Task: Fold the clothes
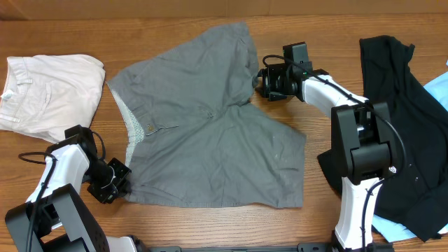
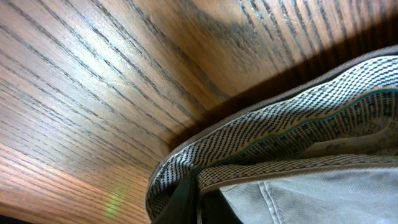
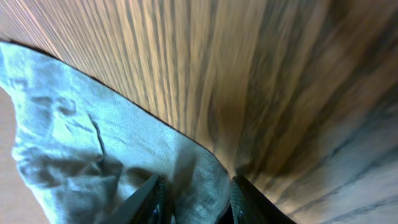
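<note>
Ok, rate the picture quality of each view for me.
Overhead: sharp, evenly lit, soft shadows around the medium-grey cotton shorts. Left wrist: crisp brown wood-grain table, a glare patch lower left, deep shadow beneath the waistband. Right wrist: blurred grain and fingers, cloth washed pale.

You see a white folded garment (image 1: 49,94) at the left of the wooden table (image 1: 231,227); at the right, a black garment (image 1: 413,126) overlies pale blue cloth (image 1: 437,91).
</note>
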You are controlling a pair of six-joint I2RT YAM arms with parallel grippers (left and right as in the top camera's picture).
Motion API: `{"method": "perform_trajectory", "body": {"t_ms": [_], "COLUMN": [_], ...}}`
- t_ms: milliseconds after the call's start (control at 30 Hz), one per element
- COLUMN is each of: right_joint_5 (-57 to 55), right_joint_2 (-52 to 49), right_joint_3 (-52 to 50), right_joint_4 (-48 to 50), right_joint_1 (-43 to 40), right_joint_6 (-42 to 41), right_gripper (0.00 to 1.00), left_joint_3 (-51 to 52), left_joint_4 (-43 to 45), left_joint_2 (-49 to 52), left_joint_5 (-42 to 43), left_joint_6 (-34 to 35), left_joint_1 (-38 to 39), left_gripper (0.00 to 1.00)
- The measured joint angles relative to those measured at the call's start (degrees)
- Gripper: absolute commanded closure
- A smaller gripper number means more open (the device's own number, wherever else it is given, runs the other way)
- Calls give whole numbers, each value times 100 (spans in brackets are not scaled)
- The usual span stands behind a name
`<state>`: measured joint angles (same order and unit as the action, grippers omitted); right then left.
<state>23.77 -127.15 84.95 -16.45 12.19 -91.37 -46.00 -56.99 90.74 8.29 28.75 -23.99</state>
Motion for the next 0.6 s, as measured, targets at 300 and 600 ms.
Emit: {"method": "perform_trajectory", "body": {"t_ms": [300,600], "right_joint_5": [155,175], "right_joint_2": [0,0], "right_joint_3": [0,0], "right_joint_4": [2,238], "right_joint_1": [28,155], "right_joint_6": [146,166], "right_gripper": [61,57], "left_joint_3": [0,0], "left_joint_4": [0,-9], "left_joint_2": [0,0], "left_joint_5": [0,0], "left_joint_6": [0,0], "left_joint_1": [0,0], "left_gripper": [92,92]}}
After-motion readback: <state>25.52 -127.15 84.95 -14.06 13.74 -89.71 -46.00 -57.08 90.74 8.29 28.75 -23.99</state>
